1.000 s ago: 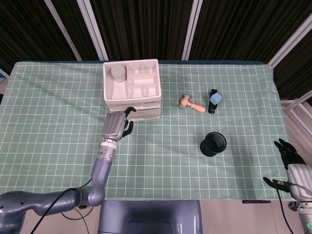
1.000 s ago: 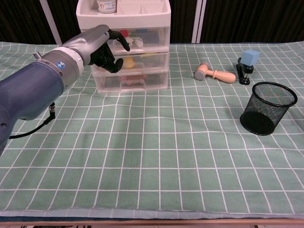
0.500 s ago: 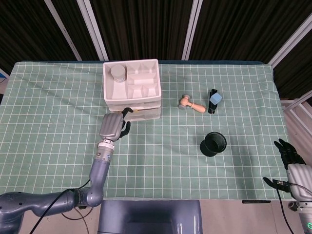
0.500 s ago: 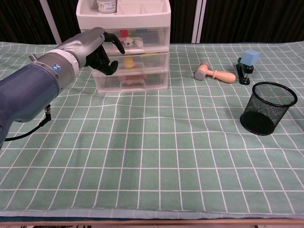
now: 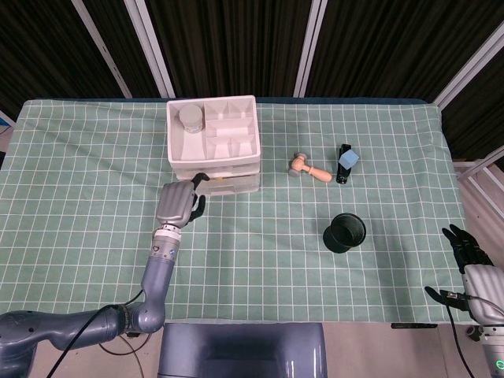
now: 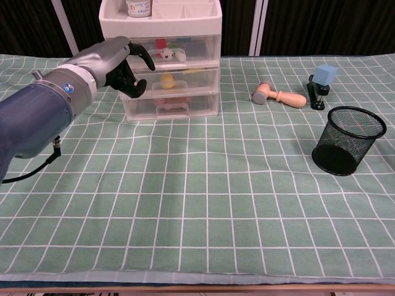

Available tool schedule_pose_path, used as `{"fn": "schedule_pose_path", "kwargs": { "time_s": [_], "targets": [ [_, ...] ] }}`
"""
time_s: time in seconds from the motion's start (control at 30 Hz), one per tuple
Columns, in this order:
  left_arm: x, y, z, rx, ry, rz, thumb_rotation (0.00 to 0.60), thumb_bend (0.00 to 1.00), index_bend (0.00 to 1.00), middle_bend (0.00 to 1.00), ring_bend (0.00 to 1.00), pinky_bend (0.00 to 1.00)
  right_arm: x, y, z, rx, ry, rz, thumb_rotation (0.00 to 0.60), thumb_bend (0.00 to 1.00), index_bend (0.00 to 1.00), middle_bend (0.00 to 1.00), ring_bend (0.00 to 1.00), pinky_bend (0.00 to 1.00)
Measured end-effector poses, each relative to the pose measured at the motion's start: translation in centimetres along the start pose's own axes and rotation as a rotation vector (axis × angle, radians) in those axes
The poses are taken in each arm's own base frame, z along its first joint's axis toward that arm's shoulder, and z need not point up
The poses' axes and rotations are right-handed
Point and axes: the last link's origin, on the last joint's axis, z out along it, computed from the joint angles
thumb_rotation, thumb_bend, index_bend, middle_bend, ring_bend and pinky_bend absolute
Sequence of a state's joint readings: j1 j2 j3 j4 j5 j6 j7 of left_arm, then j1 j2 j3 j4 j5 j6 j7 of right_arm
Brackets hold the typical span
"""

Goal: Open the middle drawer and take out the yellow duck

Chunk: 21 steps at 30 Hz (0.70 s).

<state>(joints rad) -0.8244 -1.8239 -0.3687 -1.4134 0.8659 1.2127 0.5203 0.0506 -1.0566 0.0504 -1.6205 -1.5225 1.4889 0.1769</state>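
The white drawer unit [image 6: 126, 102] [image 5: 177, 153] stands at the back left, and all three clear drawers are closed. Through the middle drawer's front I see the yellow duck [image 6: 166, 80]. My left hand [image 6: 117, 61] [image 5: 177, 203] hovers at the left end of the drawer fronts, level with the top and middle drawers. Its fingers are loosely curled toward the fronts and hold nothing. Whether they touch the plastic is unclear. My right hand [image 5: 471, 256] hangs off the table's near right corner with its fingers apart and nothing in it.
A wooden mallet [image 6: 279, 95] and a black stapler with a blue cube [image 6: 320, 82] lie at the back right. A black mesh cup [image 6: 345, 140] stands nearer on the right. A round jar [image 5: 190, 118] sits in the unit's top tray.
My left hand has slid left along the drawer fronts and slightly closer to them, uncovering the duck. The drawers and my right hand have not moved.
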Motion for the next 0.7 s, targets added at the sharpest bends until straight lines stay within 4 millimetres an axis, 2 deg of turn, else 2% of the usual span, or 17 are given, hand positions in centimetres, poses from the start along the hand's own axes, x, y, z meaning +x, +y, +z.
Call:
{"fn": "schedule_pose_path", "kwargs": {
  "time_s": [0.47, 0.7],
  "targets": [
    [-0.46, -0.42, -0.04, 0.021, -0.023, 0.022, 0.600, 0.51, 0.33, 1.00, 1.00, 1.00, 0.02, 0.02, 0.01, -0.001, 0.001, 0.001, 0.600, 0.00, 0.00, 0.00, 0.00, 0.21],
    [-0.44, -0.71, -0.02, 0.035, -0.029, 0.032, 0.600, 0.51, 0.40, 1.00, 1.00, 1.00, 0.02, -0.01, 0.00, -0.001, 0.001, 0.002, 0.600, 0.00, 0.00, 0.00, 0.00, 0.21]
  ]
}}
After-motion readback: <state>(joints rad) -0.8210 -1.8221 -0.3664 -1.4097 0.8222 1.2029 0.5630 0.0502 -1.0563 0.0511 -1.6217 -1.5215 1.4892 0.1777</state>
